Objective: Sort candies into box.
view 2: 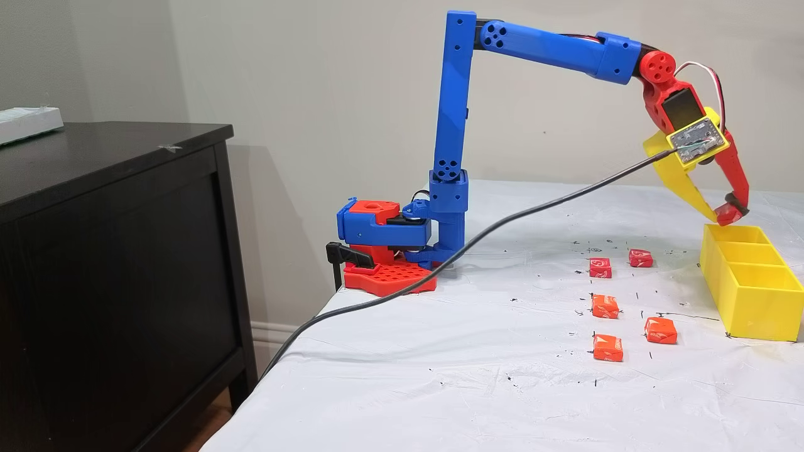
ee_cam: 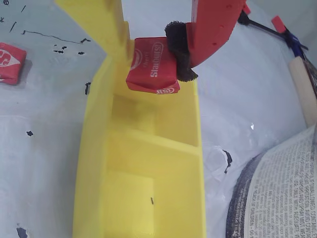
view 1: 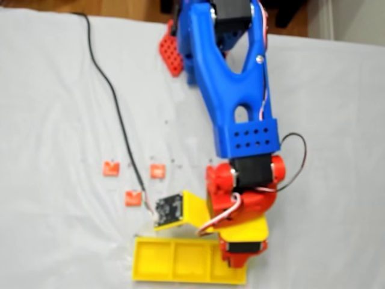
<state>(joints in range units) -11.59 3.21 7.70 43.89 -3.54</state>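
Observation:
My gripper (ee_cam: 152, 57) is shut on a red candy (ee_cam: 148, 74), held between the yellow finger and the red finger's black pad. It hangs just above the far end compartment of the yellow box (ee_cam: 94, 163); the compartment floors I can see are bare. From the side, the gripper (view 2: 722, 216) hovers over the box (view 2: 754, 307) at its far end. Several loose candies lie on the white cloth left of the box, among them one (view 2: 600, 267), another (view 2: 605, 306) and a third (view 2: 608, 347). From above, three candies (view 1: 110, 168) (view 1: 157, 171) (view 1: 133, 197) lie up-left of the box (view 1: 174, 262).
A black cable (view 2: 502, 226) runs across the cloth from the wrist camera to the table's left edge. The arm's red base (view 2: 383, 276) is clamped at the back left. A dark cabinet (view 2: 113, 251) stands left of the table. A printed page (ee_cam: 282, 198) lies right of the box.

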